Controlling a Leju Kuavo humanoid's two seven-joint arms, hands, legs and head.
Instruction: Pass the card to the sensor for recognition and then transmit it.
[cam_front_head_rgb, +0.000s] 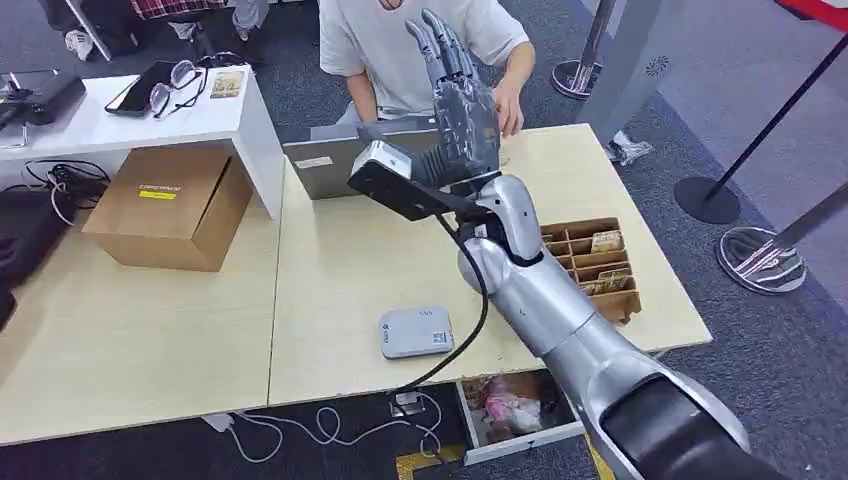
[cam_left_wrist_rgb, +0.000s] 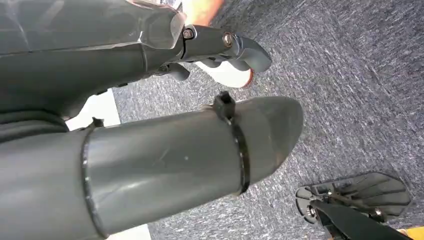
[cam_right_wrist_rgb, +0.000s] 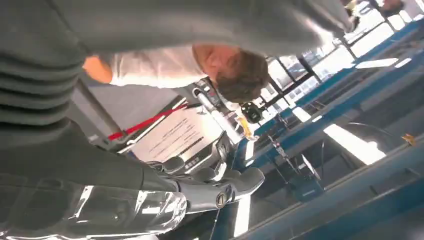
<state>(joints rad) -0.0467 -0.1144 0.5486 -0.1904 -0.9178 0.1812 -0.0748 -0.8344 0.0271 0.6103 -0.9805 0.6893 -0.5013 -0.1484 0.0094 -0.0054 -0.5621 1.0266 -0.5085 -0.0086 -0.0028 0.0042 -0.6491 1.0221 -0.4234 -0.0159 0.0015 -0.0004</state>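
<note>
Here the right robot hand (cam_front_head_rgb: 462, 105) is raised with straight fingers toward the person (cam_front_head_rgb: 420, 40), empty; sensor (cam_front_head_rgb: 416, 332) lies flat

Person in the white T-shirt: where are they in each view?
Head view: person behind the table's far edge, at the picture's top centre.
Right wrist view: turned sideways, just beyond the grey ribbed cover.
Left wrist view: cannot tell; a blurred skin-toned patch past the fingers.
Shared landmark: the right hand, raised in front of them.

I see a cardboard box (cam_front_head_rgb: 168, 205) on the table (cam_front_head_rgb: 320, 270), a laptop (cam_front_head_rgb: 335, 165) before a seated person (cam_front_head_rgb: 415, 45), and glasses (cam_front_head_rgb: 175, 85) on a white shelf (cam_front_head_rgb: 150, 115).
</note>
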